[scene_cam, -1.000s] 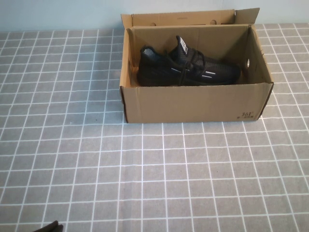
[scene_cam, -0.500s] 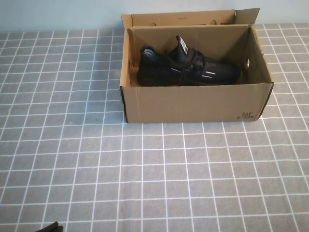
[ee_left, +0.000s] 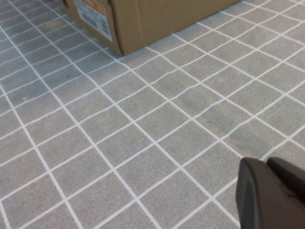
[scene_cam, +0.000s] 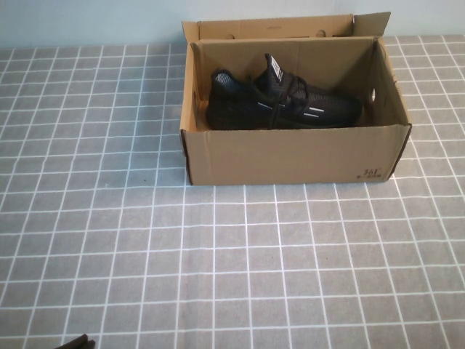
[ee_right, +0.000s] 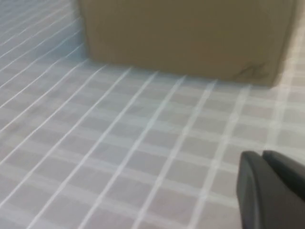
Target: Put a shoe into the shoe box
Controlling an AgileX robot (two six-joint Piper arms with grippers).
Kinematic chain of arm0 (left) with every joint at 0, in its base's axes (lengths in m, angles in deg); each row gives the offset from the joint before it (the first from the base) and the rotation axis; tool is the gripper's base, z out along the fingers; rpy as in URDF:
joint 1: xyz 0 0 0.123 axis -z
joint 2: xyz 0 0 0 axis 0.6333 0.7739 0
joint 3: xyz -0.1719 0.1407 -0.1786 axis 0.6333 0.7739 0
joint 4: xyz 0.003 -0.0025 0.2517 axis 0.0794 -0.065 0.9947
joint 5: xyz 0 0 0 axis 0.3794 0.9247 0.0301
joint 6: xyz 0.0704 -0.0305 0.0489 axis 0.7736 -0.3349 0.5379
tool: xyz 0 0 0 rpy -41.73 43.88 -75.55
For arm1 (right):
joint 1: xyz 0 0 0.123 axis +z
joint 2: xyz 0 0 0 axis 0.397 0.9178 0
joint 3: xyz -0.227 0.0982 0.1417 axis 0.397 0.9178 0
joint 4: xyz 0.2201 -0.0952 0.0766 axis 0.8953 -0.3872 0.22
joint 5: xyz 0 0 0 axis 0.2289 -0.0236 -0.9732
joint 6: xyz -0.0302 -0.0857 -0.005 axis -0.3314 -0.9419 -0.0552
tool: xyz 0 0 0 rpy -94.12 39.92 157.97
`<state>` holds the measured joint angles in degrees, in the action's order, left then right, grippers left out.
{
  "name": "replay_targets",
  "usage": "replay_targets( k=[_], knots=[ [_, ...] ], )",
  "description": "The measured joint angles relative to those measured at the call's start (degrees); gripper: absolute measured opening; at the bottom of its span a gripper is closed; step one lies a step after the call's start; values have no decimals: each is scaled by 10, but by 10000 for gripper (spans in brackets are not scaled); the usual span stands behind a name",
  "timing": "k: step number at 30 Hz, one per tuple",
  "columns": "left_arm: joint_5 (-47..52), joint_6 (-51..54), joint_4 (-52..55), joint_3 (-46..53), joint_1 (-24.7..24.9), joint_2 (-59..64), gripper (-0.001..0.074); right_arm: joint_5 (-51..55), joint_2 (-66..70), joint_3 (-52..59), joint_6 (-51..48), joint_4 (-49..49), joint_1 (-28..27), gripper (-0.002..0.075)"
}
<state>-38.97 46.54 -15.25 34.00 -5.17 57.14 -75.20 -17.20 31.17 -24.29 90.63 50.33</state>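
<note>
A wide counter (scene_cam: 109, 240) covered in a grey cloth with a white grid of squares fills nearly the whole scene, and behind its far edge runs a plain pale blue wall (scene_cam: 87, 22). Toward the far side of the counter, a little right of centre, sits the shoe box (scene_cam: 290, 154), a brown cardboard carton with its flap lid standing open at the back, a small round hole in its right wall and small dark print at its near right corner. Inside the box lies the shoe (scene_cam: 280, 102), a black knit sneaker resting on its sole along the box's length, toe toward the right, with white dash marks on its side and a white-marked tongue tab sticking up. The shoe is fully within the walls, so the placing step looks done, and the task appears to be at its end; any next move would be only to keep both arms back, or to fold the lid down if that were wanted. The left pincer (ee_left: 274, 193) is closed and empty, hanging low over bare cloth well in front of the box; only a dark sliver of it shows at the near left edge of the high view. The right pincer (ee_right: 271, 191) is likewise closed and holds nothing, low over the cloth facing the box's front wall.
</note>
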Motion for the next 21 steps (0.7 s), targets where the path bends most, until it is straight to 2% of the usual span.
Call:
replay_targets(
  k=[7, 10, 14, 21],
  knots=[
    [0, 0, 0, 0, 0, 0, -1, -43, 0, 0, 0, -4, -180, -16],
    [0, 0, 0, 0, 0, 0, -1, -42, -10, 0, 0, -4, -228, -16],
    [0, 0, 0, 0, 0, 0, -1, -18, -48, 0, 0, -4, -248, -16],
    [1, 0, 0, 0, 0, 0, -1, 63, -53, 0, 0, -4, -248, -16]
  ],
)
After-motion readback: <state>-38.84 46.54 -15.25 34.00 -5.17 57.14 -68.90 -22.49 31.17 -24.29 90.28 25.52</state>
